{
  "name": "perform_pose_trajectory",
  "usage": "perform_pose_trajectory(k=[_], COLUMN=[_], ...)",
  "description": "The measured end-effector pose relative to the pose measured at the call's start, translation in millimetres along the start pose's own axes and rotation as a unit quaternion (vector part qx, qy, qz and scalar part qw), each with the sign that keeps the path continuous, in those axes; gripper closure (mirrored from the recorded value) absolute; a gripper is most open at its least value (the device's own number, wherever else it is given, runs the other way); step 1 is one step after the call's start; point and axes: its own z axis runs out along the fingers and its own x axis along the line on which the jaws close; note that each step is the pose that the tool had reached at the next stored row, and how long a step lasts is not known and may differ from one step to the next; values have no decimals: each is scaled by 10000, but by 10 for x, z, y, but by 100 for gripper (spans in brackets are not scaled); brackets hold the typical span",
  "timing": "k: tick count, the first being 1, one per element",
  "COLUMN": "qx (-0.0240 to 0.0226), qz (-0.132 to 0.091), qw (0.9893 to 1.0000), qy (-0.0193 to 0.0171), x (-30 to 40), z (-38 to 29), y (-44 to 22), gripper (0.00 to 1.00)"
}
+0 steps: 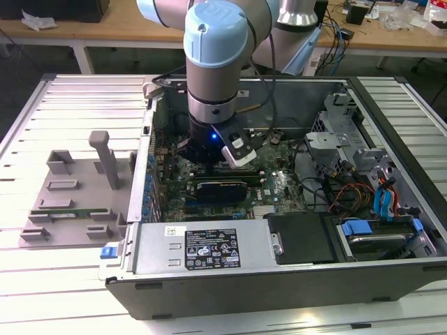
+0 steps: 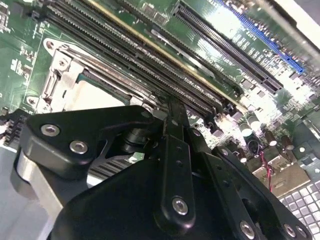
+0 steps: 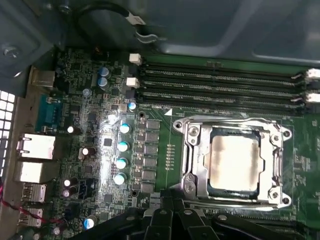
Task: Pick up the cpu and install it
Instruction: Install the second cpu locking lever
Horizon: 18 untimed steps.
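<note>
You are looking at the gripper [image 1: 209, 157] reaching down inside the open computer case [image 1: 391, 105], which is lying on the slatted desk [image 1: 70, 98] toward its far right part in the exterior view. The arm [image 1: 216, 49] is hanging straight over the motherboard [image 3: 165, 160].

In the first wrist view, the cpu [image 3: 234, 161] is sitting flat inside the socket [image 3: 192, 165], its silver top framed by the metal bracket, and its edges are looking level with the frame. In the second wrist view the same cpu [image 2: 92, 97] is showing just beyond the black linkage of the gripper [image 2: 172, 115]. So the chip is appearing to be already seated rather than carried.

The jaws are looking drawn together, the two black fingers [image 2: 176, 125] meeting in a narrow line with nothing visible between them; you are holding no part.

Here is what could be going wrong for you from this point. The gripper is hovering just beside the socket and close over the memory slots [image 3: 220, 87], so any sideways drift while this low could be knocking the slot latches or scraping the board's capacitors [image 3: 122, 145]. If the chip is resting slightly off its keyed position, which these pictures are not settling, pressing on it would be risking bent contacts. You cannot tell whether the socket's bracket is latched; a loose bracket could be letting the chip shift if the fingers brush it. The grey fixture [image 1: 70, 195] near the desk's left edge is lying close beside the case.
</note>
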Motion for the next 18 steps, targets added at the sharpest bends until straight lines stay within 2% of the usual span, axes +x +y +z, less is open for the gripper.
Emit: perform_pose_trajectory(k=[5,6,7,8,11,14,15,18], qx=[-2,-4,-1,19,97,180,202,269], qz=[-122,-126,-131,-132,-128,-127,-127,-126], qw=[9999,9999,9999,9999,9999,9997,9997,9995], qy=[12,9,11,13,41,59,61,69], x=[1,0,0,-28,-261,-421,-449,-467], z=[5,-7,-64,-83,-78,-68,-64,-81], y=[6,8,14,15,41,106,133,178], gripper=[89,89,89,89,89,89,89,89])
